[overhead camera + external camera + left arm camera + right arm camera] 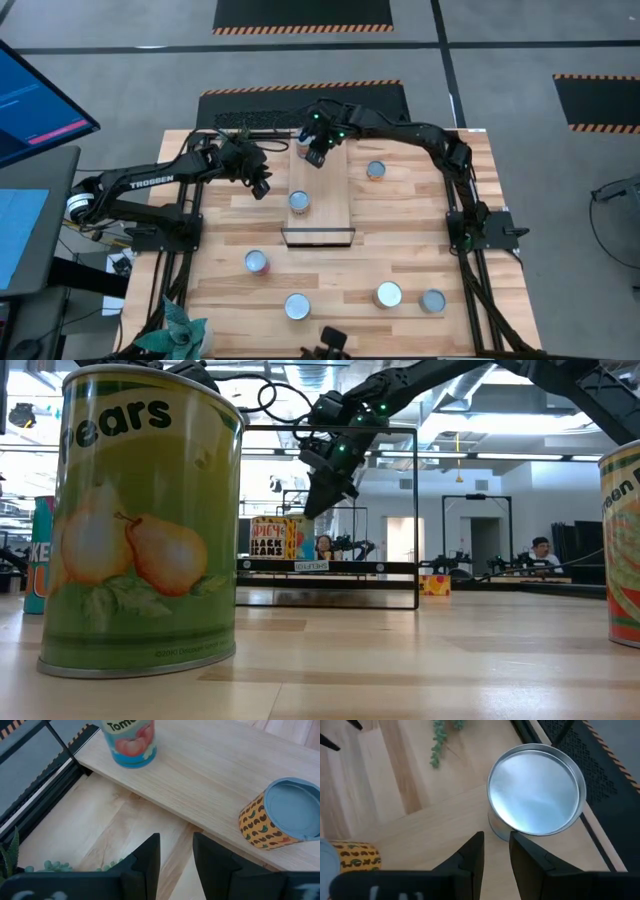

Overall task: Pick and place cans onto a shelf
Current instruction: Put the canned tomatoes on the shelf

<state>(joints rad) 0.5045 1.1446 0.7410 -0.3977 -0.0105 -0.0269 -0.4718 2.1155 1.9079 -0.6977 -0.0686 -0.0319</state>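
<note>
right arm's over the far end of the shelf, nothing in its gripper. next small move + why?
Probably lift the right gripper clear of the shelf and head for a loose can, perhaps the can just beside the board. It holds nothing; the tomato can below it already stands on the board, as does the patterned can.

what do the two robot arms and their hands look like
Both arms are dark, jointed tubes. The left arm carries white TROSSEN lettering. Green lights glow by the right hand. Black cables loop along the right arm. Each hand, like the left hand, has two flat black fingers.
</note>
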